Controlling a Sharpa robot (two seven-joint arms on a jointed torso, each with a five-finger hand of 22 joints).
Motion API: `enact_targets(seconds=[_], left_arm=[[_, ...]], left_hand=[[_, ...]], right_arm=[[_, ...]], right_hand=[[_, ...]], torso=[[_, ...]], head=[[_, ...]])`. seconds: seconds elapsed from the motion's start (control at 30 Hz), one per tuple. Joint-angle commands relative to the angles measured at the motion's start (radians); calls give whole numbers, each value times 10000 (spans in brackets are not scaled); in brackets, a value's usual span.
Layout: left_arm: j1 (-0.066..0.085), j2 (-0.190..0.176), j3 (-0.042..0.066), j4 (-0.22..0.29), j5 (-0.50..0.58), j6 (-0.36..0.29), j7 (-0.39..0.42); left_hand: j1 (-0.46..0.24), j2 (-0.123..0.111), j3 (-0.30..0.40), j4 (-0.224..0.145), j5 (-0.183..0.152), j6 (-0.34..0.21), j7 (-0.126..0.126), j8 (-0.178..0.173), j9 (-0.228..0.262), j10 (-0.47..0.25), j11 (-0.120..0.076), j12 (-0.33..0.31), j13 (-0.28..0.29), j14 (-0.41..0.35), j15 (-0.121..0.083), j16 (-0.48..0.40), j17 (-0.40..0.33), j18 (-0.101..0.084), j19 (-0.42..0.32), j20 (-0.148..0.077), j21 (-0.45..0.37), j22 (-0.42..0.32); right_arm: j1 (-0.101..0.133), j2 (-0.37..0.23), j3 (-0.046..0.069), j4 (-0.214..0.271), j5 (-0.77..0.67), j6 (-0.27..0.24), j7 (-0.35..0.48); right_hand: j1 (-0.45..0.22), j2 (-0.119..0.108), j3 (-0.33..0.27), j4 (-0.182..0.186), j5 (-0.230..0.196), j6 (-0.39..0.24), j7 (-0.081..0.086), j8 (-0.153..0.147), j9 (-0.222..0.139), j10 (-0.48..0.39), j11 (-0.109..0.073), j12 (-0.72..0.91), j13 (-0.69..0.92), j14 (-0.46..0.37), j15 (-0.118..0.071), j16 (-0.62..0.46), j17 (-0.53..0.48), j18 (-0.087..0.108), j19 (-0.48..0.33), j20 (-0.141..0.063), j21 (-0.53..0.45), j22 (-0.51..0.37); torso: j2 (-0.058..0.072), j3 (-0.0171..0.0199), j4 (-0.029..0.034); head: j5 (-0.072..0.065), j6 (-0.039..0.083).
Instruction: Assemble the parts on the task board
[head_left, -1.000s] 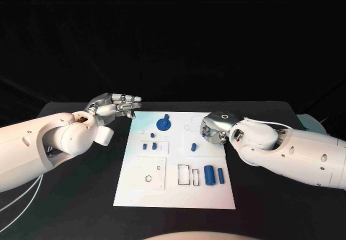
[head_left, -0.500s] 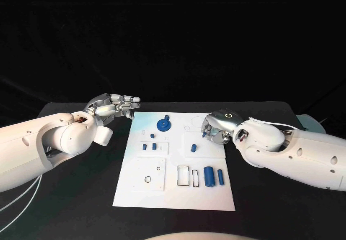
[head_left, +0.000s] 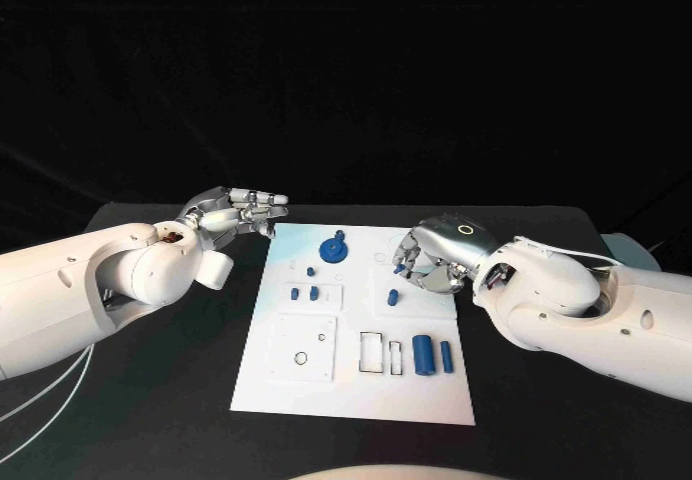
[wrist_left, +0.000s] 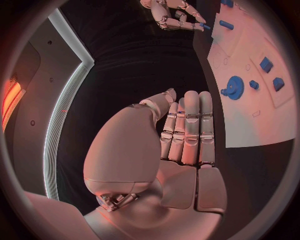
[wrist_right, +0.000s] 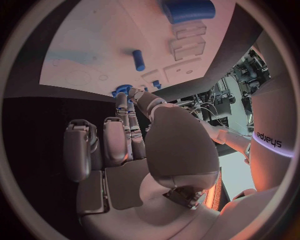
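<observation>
While the left hand hovers empty beside the task board, the right hand (fingers pinching a blue part) hangs over it.

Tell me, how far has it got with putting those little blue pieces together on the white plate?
It looks barely started. On the task board the blue gear sits at the far end, and two blue cylinders lie loose near the front beside unfilled rectangular slots. Whether any small piece is already seated is unclear. The left hand holds nothing, off the board's far left corner. The right hand is over the board's right edge, seemingly holding a small blue part.
</observation>
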Motion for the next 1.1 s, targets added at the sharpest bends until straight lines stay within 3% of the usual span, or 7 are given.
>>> enact_targets(seconds=[0.03, 0.23, 0.3, 0.5, 0.83, 1.1], left_arm=[[1, 59, 4, -14, 45, 119, 2], [-3, 201, 2, -54, 45, 106, 12], [-3, 260, 2, -69, 45, 101, 14], [-2, 450, -1, -111, 45, 105, -5], [0, 624, -2, -115, 45, 134, -38], [1, 668, -2, -105, 45, 170, -68]], left_hand=[[27, 98, -49, -15, -23, -80, 13, -24, -13, -76, -4, 62, 13, -1, 42, 53, -11, 129, 67, -12, -42, -16], [37, 112, -54, -21, -23, -87, 16, -22, -11, -102, 0, 78, 14, -19, 46, 48, -18, 129, 64, -8, -55, -24], [37, 112, -54, -21, -23, -87, 16, -22, -11, -102, 0, 78, 14, -19, 46, 48, -18, 129, 64, -8, -55, -24], [34, 120, -59, -18, -23, -86, 17, -18, -9, -107, 2, 89, 17, -26, 49, 46, -21, 128, 62, -5, -62, -28], [32, 124, -64, -16, -24, -82, 16, -14, -7, -112, 3, 97, 18, -31, 51, 46, -24, 128, 61, -3, -67, -31], [32, 124, -64, -16, -24, -82, 16, -14, -7, -112, 3, 97, 18, -31, 51, 46, -24, 128, 61, -3, -67, -31]], right_arm=[[-13, 163, 8, 298, 142, -307, -42], [-145, 890, -37, 325, 159, -189, 24], [-236, 1120, -59, 250, 160, -132, 56], [-563, 1804, -138, -116, 160, 60, 138], [-1108, 2616, -220, -761, 126, 262, 174], [-1278, 2975, -236, -1111, 63, 365, 152]], right_hand=[[-56, 7, -25, 50, -69, 14, -18, -13, 260, 46, 8, -23, 12, 471, -51, 61, 10, -106, 114, -43, 49, 1562], [-70, 10, -28, 62, -77, 9, -17, -17, 262, 46, 8, -25, 14, 469, -51, 55, -1, -106, 112, -43, 46, 1562], [-77, 14, -28, 69, -80, 3, -16, -21, 263, 44, 9, -28, 15, 468, -51, 54, -5, -104, 108, -43, 39, 1558], [-93, 27, -28, 86, -84, -21, -10, -36, 264, 30, 13, -41, 16, 464, -49, 47, -23, -102, 103, -43, 31, 1556], [-121, 43, -31, 114, -84, -60, 2, -59, 266, 2, 25, -65, 17, 459, -43, 45, -39, -94, 85, -40, 0, 1540], [-149, 43, -42, 135, -86, -79, 11, -71, 269, -10, 33, -76, 19, 456, -37, 45, -47, -93, 82, -38, -5, 1540]], torso=[[5, 1, 3], [0, -30, 24], [15, -18, 20], [18, -19, 17], [21, -8, 2], [18, -14, 11]], head=[[182, 27], [597, -57], [762, -88], [1054, -201], [1344, -348], [1492, -484]])
